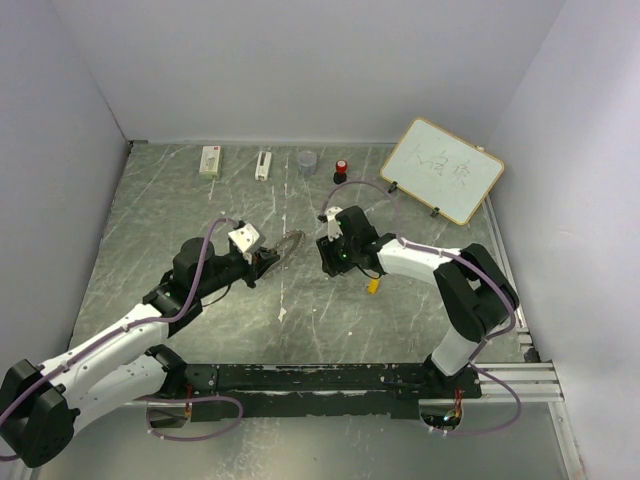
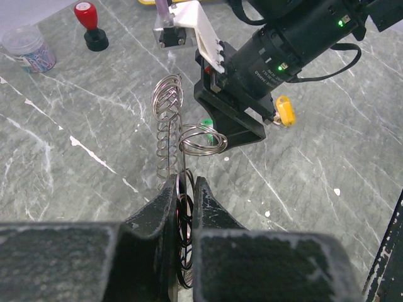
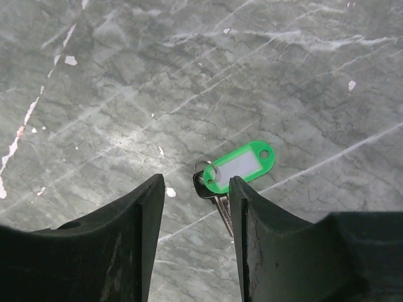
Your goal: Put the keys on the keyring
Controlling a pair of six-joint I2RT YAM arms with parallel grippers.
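My left gripper (image 2: 186,182) is shut on the keyring (image 2: 169,119), a thin metal ring crowded with small wire loops that stands upright above the table. From above, the keyring (image 1: 291,243) sits between the two grippers. My right gripper (image 3: 195,182) hangs open just over the green key (image 3: 239,166), which lies flat on the table with its black-headed key and small split ring; nothing is between the fingers. The yellow-orange key (image 1: 372,285) lies beside the right arm, and it shows as the yellow tag (image 2: 285,110) in the left wrist view. Only a sliver of the green key (image 2: 206,121) shows there.
A small whiteboard (image 1: 441,170) leans at the back right. Along the back stand a red-topped black knob (image 1: 341,170), a small grey cup (image 1: 306,160) and two white pieces (image 1: 210,160) (image 1: 263,164). Walls close in the left, back and right sides.
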